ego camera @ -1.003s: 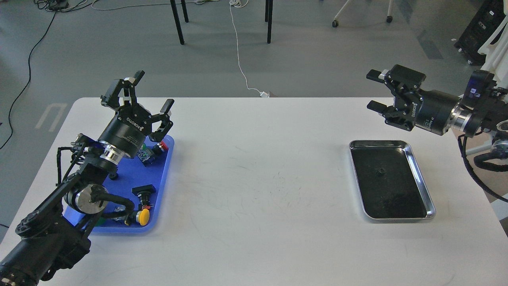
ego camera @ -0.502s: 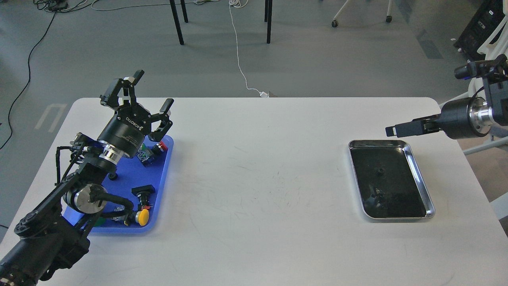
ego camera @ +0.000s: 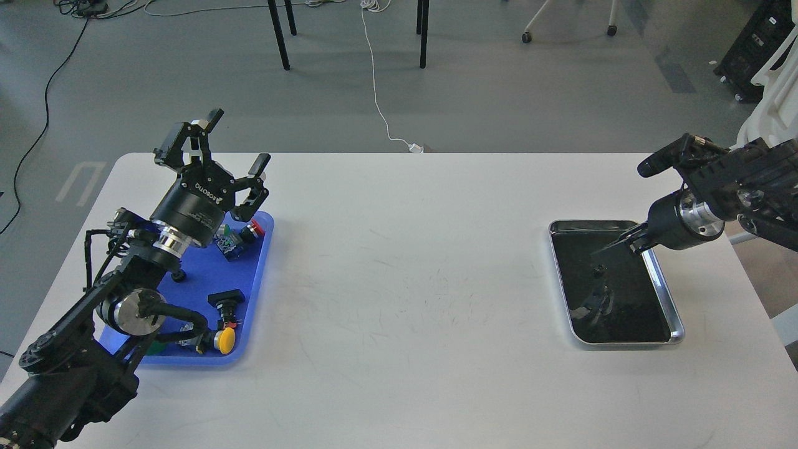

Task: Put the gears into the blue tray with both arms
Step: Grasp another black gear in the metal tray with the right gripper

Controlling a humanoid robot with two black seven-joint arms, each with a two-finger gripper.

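Observation:
One tiny black gear (ego camera: 598, 270) lies on the dark floor of the silver tray (ego camera: 666, 293) at the right. My right gripper (ego camera: 617, 246) points down and to the left, just above and right of that gear. It looks dark and narrow, so its fingers cannot be told apart. At the left lies the blue tray (ego camera: 264, 249). My left gripper (ego camera: 218, 149) hangs open above the tray's far end with nothing between its fingers. A small black round piece (ego camera: 178, 275), maybe a gear, sits on the blue tray, close by my left arm.
The blue tray also holds push-buttons with a red cap (ego camera: 252, 231), a yellow cap (ego camera: 224, 340) and a black body (ego camera: 225, 302). My left arm covers the tray's left side. Chair legs and cables stand on the floor beyond the white table (ego camera: 405, 299).
My right arm has swung down and turned, bringing its gripper from above the table's far right corner to just over the silver tray. The left gripper has barely shifted.

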